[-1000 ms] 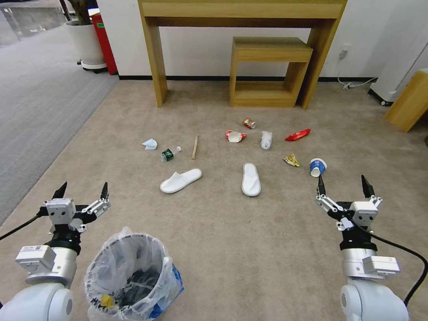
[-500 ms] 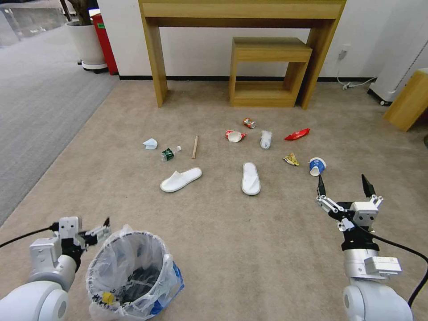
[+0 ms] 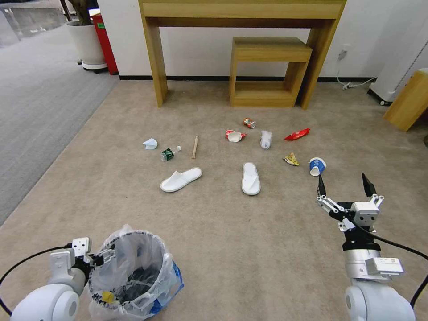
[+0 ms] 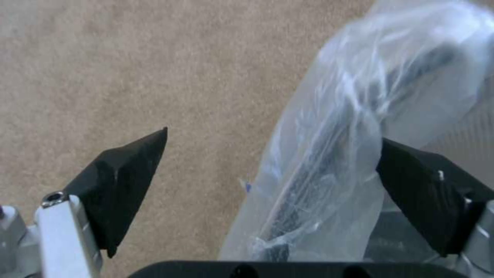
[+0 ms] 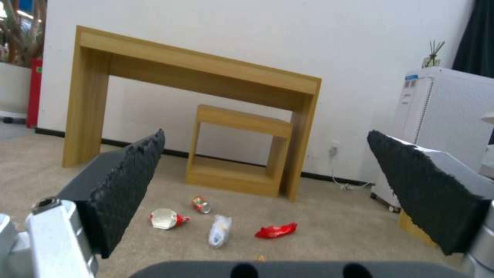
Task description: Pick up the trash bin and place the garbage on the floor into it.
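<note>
Straddling the bin (image 3: 129,272) rim at its nine o'clock, the wide-open left gripper (image 4: 273,185) may pinch only bag and slip, while the right gripper (image 3: 342,186) hangs wide.

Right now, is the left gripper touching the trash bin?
Touching. In the left wrist view, the open left gripper straddles the trash bin rim, the bag pressed against one finger; the other is clear.
</note>
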Robot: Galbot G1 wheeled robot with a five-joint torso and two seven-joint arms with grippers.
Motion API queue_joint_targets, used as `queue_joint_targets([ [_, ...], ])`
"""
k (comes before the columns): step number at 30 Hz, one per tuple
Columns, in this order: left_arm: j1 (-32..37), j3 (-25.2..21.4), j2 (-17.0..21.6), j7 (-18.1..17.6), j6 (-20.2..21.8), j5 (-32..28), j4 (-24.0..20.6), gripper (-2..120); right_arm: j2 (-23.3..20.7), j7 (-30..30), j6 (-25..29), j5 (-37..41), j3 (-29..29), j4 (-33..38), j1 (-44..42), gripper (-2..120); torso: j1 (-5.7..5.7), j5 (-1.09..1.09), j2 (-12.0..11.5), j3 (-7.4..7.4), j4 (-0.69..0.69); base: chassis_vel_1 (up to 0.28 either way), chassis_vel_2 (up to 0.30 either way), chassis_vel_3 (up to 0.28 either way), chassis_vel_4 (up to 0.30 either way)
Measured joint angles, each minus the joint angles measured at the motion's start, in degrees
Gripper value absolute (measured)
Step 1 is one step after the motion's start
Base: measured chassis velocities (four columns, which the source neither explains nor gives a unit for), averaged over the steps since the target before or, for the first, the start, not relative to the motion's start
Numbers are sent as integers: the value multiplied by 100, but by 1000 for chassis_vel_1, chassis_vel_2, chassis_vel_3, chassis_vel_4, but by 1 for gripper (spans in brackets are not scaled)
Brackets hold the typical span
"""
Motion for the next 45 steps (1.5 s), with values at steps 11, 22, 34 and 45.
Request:
queue_joint_targets([
  [11, 23, 73, -13, 77, -23, -67, 19, 100, 6, -1, 20, 0, 12, -37, 4, 100, 0, 0, 0, 0, 0, 0, 0, 0, 0],
  [22, 73, 164, 34, 7, -67, 17, 123, 100, 55, -5, 16, -42, -5, -39, 17, 100, 0, 3, 1, 0, 0, 0, 0, 0, 0],
  [34, 155, 241, 1, -30, -70, -10, 52, 61, 68, -6, 6, -74, -13, -56, 31, 100, 0, 4, 1, -1, 0, 0, 0, 0, 0],
  [45, 254, 278, -29, -30, -54, -60, -92, 27, 34, -6, 5, -65, -16, -79, 56, 100, 0, 0, 1, 0, 1, 0, 0, 0, 0],
])
